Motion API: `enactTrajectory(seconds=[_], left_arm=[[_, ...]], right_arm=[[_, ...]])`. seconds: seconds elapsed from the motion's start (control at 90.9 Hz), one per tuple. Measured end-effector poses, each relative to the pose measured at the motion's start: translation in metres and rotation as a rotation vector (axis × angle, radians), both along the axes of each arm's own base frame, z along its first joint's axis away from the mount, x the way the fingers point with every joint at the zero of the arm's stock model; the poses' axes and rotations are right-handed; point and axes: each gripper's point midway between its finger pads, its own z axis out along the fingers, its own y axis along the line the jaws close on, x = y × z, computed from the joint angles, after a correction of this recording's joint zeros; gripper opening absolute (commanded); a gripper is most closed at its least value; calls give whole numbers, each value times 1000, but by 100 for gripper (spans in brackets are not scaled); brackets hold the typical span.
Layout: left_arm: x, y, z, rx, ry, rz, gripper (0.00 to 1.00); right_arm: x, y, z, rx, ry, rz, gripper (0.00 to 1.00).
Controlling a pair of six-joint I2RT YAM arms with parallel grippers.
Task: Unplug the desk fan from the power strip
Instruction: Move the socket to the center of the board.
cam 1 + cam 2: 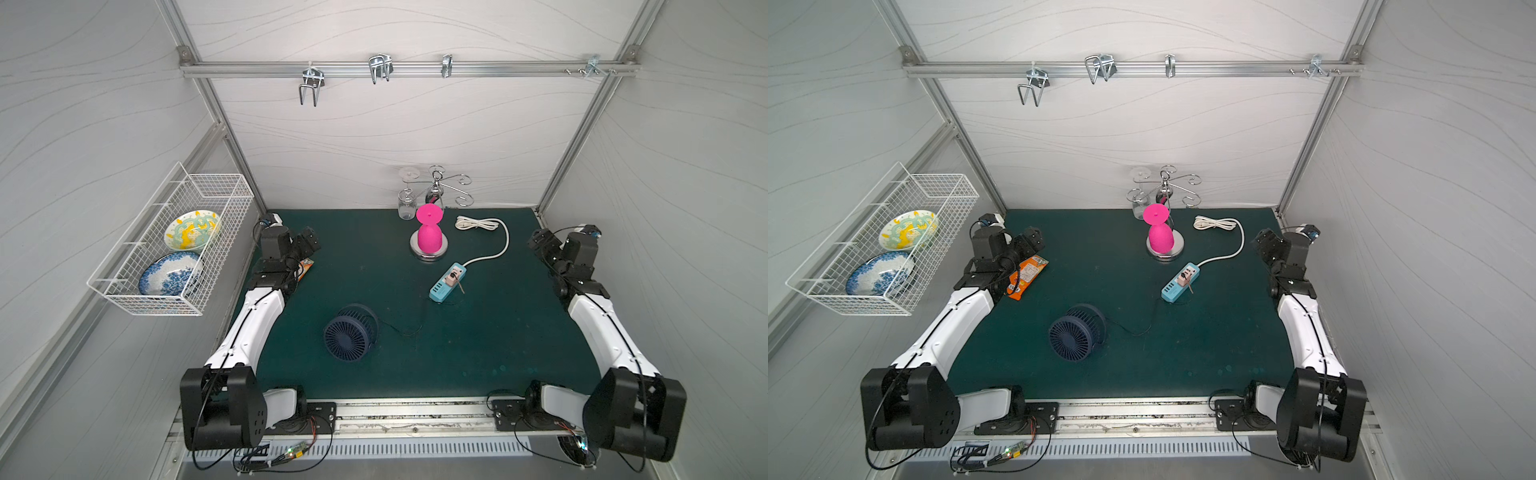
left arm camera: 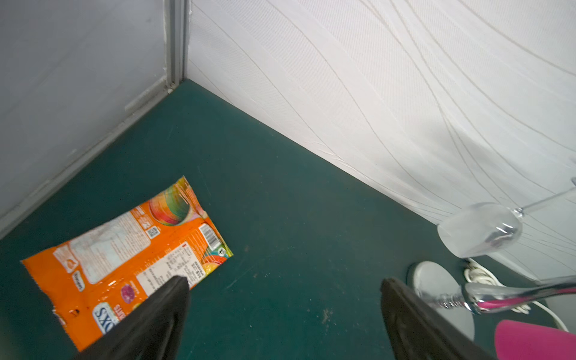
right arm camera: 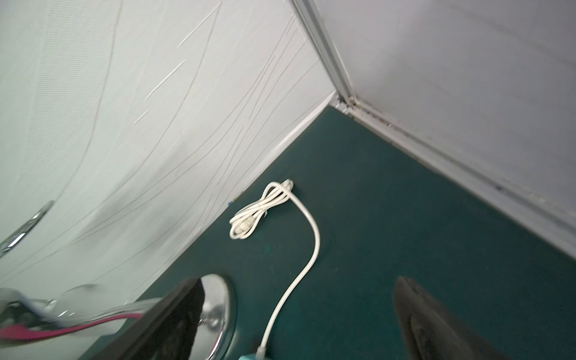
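The navy-blue desk fan (image 1: pixel 351 332) (image 1: pixel 1075 332) lies on the green mat near the middle front. Its thin black cable (image 1: pixel 405 331) runs to a small pink plug (image 1: pixel 453 280) (image 1: pixel 1185 279) seated in the light-blue power strip (image 1: pixel 441 291) (image 1: pixel 1173 291). The strip lies right of centre, and one corner (image 3: pixel 249 357) shows in the right wrist view. My left gripper (image 1: pixel 309 241) (image 2: pixel 283 280) is open at the back left, far from the strip. My right gripper (image 1: pixel 540 241) (image 3: pixel 299 280) is open at the back right, with the strip's white cord (image 3: pixel 311 249) between its fingers' lines of sight.
A chrome glass stand (image 1: pixel 436 191) with a hanging pink cup (image 1: pixel 429 237) and a clear glass (image 1: pixel 406 208) stands at the back centre. An orange snack wrapper (image 1: pixel 1027 276) (image 2: pixel 124 258) lies beside the left gripper. A wire basket (image 1: pixel 174 249) with plates hangs on the left wall.
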Motion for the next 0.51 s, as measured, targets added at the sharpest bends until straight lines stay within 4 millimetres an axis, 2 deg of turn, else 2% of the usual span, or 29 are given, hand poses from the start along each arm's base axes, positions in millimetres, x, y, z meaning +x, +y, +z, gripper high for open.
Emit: enactTrajectory(seconds=[0.143,0.319,0.407,0.506], left_arm=[[-3,-20,-5,-98,26,-78,91],[-10,-48,-3,-166,67,-186,82],[-18,-72,0,-166,86,-260,81],[-33,-105,1,-149,105,-364,80]], right_arm=[[-4,20,4,113,18,76,99],[-5,43,34,182,23,187,99],[-9,52,39,193,48,220,99],[-18,63,29,195,124,247,99]])
